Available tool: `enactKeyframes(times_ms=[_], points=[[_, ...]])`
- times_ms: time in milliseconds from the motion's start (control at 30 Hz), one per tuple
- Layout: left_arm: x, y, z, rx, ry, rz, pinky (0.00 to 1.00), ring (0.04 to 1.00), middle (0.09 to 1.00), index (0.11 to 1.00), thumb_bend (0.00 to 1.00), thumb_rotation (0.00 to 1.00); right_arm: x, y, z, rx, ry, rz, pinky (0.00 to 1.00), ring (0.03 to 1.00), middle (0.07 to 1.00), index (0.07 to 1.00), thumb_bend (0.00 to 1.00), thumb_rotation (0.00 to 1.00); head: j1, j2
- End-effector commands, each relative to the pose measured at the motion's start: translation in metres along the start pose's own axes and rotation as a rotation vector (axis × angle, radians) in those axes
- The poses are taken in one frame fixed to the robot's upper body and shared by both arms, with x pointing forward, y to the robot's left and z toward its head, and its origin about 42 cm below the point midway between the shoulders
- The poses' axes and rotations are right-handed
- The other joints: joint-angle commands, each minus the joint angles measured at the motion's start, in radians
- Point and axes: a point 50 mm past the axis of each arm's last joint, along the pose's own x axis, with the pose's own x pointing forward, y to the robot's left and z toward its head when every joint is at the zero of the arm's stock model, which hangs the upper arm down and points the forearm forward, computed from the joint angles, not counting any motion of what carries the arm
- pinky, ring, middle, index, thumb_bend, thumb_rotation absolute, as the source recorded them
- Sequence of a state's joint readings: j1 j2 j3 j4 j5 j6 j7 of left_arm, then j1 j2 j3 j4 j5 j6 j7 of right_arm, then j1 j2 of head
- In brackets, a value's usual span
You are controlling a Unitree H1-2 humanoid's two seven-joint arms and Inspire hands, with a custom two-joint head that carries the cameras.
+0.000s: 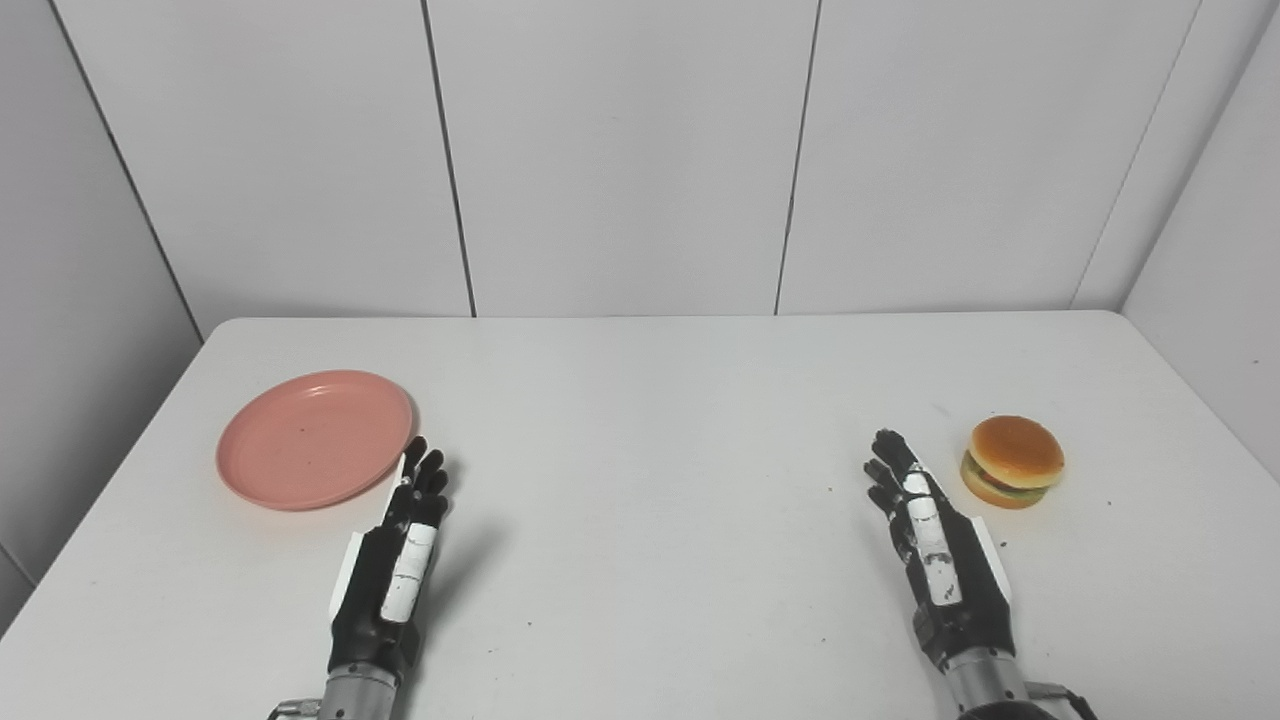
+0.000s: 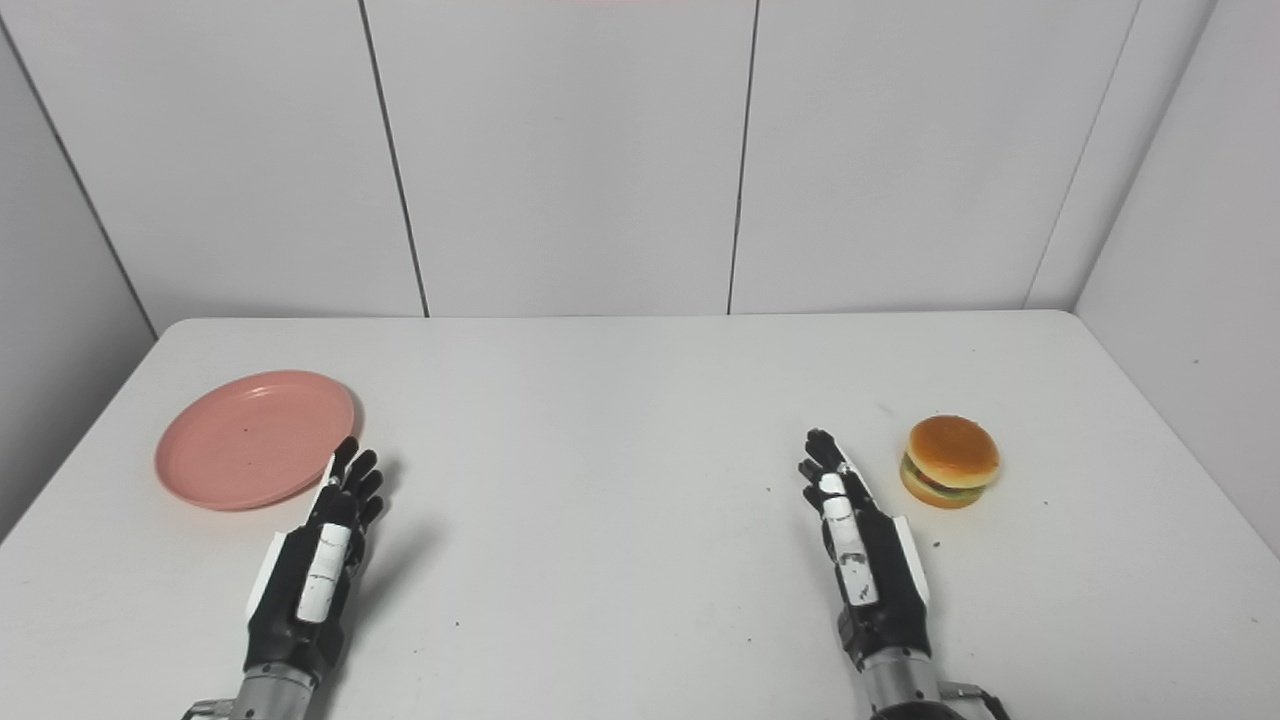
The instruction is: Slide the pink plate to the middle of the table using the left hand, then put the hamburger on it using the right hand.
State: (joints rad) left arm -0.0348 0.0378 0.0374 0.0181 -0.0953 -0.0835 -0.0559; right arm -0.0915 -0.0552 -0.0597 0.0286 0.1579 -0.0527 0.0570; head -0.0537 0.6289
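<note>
The big white table (image 1: 640, 420) fills the lower half of the frame, and its middle part has nothing on it. That looks like the spot where the plate should end up.

The pink plate (image 1: 314, 438) lies flat at the left side of the frame, far from the middle. It has nothing on it. It sits close to the left hand, so that hand looks best placed to push it over.

The left hand (image 1: 395, 570) comes up from the bottom left of the frame. It is turned on its edge with the fingers (image 1: 424, 475) pointing away toward the wall, straight and close together. It holds nothing. The fingertips are just beside the near right rim of the plate; I cannot tell if they touch it.

The right hand (image 1: 940, 555) comes up from the bottom right, also on its edge. Its fingers are straight and close together too, and it holds nothing. It seems to be waiting for its turn.

The hamburger (image 1: 1013, 462) sits upright at the right side of the frame, just to the right of the right hand's fingertips, with a small gap between them.
</note>
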Motion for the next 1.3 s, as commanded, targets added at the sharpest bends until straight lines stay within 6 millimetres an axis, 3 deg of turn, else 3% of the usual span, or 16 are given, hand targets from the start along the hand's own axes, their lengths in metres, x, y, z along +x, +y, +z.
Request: enactKeyframes(times_ms=[0,1267], points=[[0.0049,0.0023,-0.0025,0.001,-0.002,-0.005,1.0,0.993,1.0,0.996,0.95,0.86,-0.0031,-0.0025,-0.0096,0.011,0.038,-0.013,0.94,0.92,0.924,0.886,0.85,0.89,0.001,0.0],[0.0063,0.0018,-0.0043,0.008,0.006,-0.004,1.0,0.993,1.0,0.996,0.95,0.88,-0.0029,-0.0019,-0.0105,0.026,0.047,-0.009,0.94,0.906,0.913,0.866,0.85,0.89,0.002,-0.002]])
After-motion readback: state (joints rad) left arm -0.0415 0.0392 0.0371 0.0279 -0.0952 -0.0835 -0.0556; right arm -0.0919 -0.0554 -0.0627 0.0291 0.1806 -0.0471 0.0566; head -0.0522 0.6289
